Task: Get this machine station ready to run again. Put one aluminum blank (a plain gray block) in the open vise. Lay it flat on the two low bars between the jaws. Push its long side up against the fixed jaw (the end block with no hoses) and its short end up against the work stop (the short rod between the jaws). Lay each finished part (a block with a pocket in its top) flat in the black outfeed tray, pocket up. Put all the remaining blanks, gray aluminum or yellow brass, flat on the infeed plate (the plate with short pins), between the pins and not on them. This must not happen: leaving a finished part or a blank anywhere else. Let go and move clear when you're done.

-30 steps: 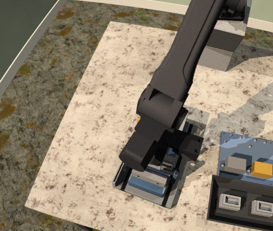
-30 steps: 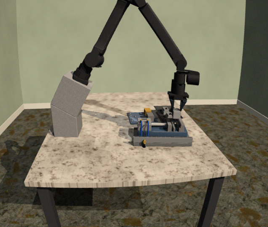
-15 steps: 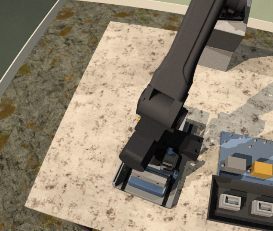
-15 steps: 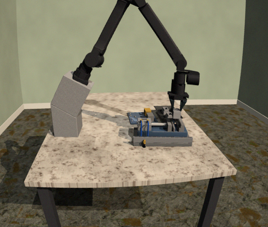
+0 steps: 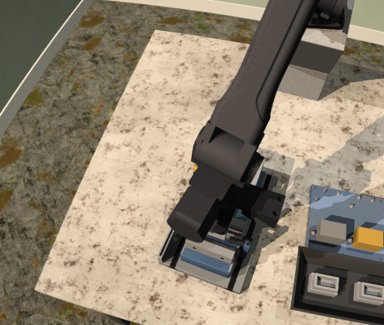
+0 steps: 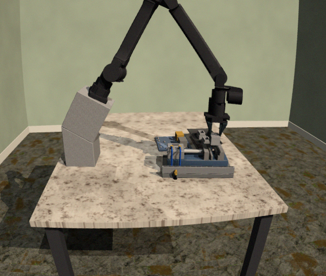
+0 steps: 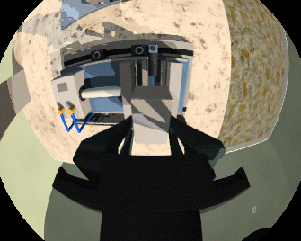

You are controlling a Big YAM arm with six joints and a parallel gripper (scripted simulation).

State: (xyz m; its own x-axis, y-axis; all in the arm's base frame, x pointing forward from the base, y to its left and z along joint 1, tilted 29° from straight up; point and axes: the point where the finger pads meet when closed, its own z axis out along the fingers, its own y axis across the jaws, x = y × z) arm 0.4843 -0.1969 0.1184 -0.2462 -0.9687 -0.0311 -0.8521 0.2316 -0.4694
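My gripper [image 6: 215, 135] [image 7: 151, 120] is shut on a gray aluminum blank [image 6: 215, 139] [image 7: 152, 113]. The blank is just above the vise's jaws, over the gap between the moving jaw [image 6: 206, 154] [image 7: 126, 74] and fixed jaw [image 5: 208, 250] [image 7: 175, 72]. The blue-topped work stop [image 5: 247, 244] [image 7: 153, 48] shows beside the gap; the bars are mostly hidden. A gray blank [image 5: 331, 231] and a brass blank [image 5: 368, 238] [image 6: 179, 135] lie on the blue infeed plate [image 5: 332, 209]. Two finished parts [image 5: 323, 283] [image 5: 369, 292] lie pocket up in the black tray [image 5: 346, 261].
The vise's hose block [image 6: 175, 150] [image 7: 70, 94] has blue hoses and yellow fittings on one side. The vise base [image 6: 197, 172] has a raised gray edge. The tray adjoins the infeed plate, to the right of the vise in the top view.
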